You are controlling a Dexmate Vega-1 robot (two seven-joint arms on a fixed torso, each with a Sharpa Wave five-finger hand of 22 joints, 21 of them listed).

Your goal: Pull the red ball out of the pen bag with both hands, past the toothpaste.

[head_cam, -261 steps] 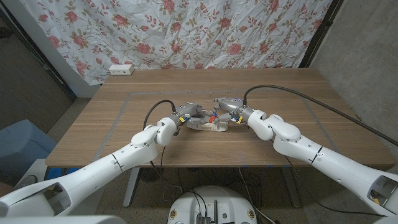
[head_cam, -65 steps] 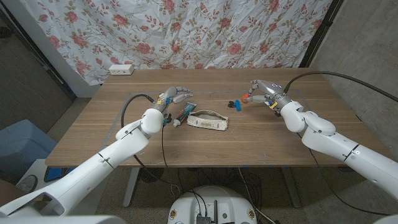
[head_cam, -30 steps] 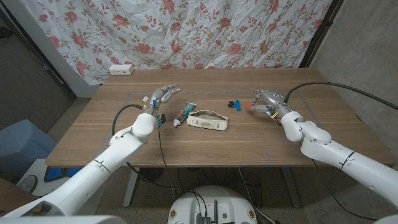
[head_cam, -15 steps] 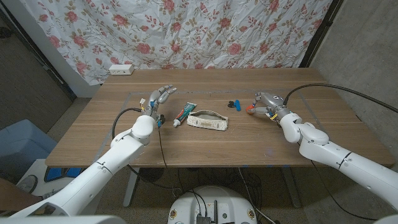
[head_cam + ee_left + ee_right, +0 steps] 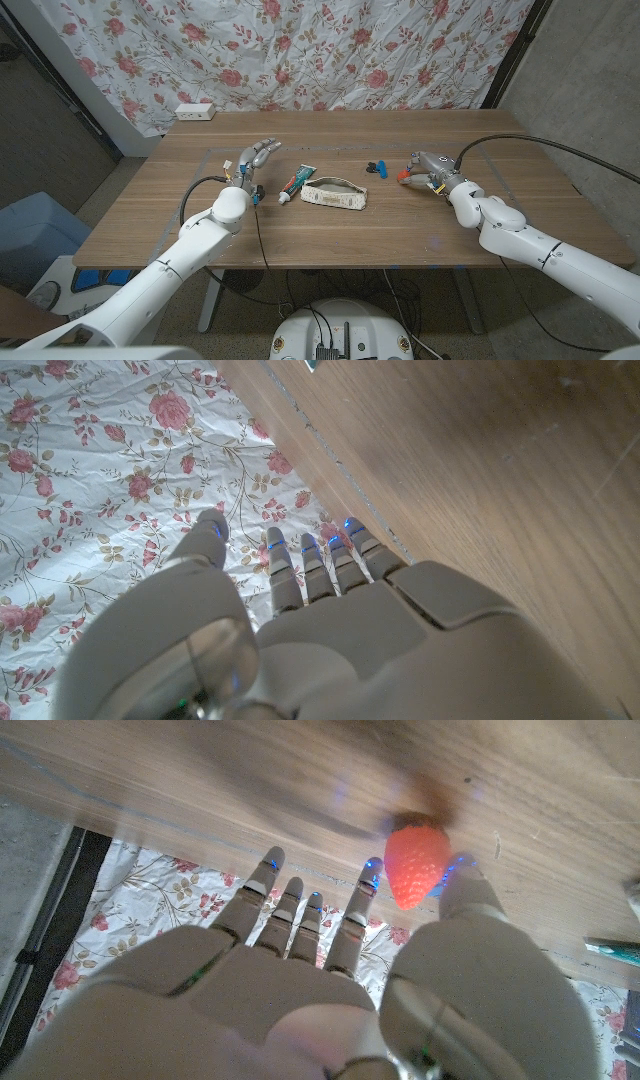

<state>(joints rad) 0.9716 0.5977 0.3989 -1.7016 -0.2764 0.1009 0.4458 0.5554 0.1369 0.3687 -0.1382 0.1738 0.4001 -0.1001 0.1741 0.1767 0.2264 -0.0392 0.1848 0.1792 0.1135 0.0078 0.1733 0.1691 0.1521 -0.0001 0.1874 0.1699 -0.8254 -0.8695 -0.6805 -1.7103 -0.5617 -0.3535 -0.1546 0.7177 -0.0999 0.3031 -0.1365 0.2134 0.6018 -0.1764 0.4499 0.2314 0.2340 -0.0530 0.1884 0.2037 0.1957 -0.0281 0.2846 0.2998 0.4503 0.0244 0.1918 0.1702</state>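
My right hand [image 5: 424,170] is pinching a red strawberry-shaped thing [image 5: 414,864] (not really a ball); left hand [image 5: 254,160] is released, pen bag [image 5: 334,194] off beside it.

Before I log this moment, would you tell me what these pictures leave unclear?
- Red object, right wrist view: whether the right hand pinches it or only touches it is unclear.
- Small black and blue item, head view: too small to identify.
- Toothpaste: label unreadable.
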